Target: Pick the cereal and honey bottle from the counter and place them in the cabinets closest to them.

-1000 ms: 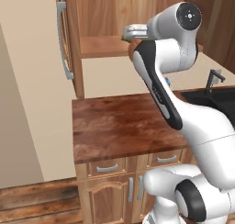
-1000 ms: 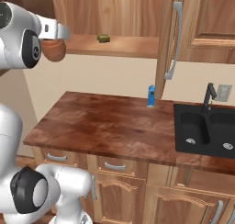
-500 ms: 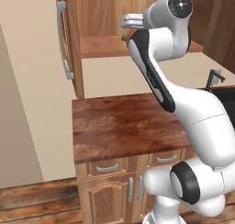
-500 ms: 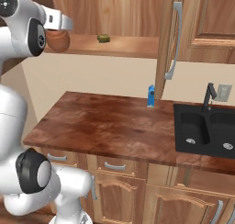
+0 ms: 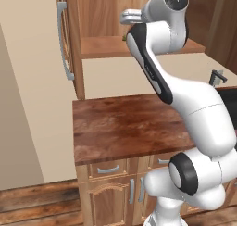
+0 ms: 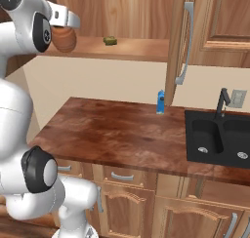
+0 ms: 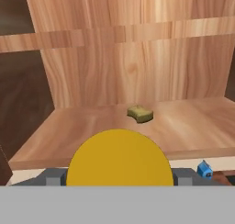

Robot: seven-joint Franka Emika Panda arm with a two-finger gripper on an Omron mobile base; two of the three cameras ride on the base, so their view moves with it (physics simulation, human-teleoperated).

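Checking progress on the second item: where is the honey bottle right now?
The honey bottle sits in the gripper, its yellow cap facing the hand view, raised at the front edge of the open cabinet's shelf, with the olive-green lump further back.

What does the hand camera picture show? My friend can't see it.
A round yellow bottle cap sits close up at the bottom, between the gripper's fingers. Behind it is an open wooden cabinet with a small olive-green lump lying on its shelf.

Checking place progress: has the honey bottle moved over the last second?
Yes. In the right base view the honey bottle has risen and edged right, closer to the cabinet shelf; the counter sits unchanged.
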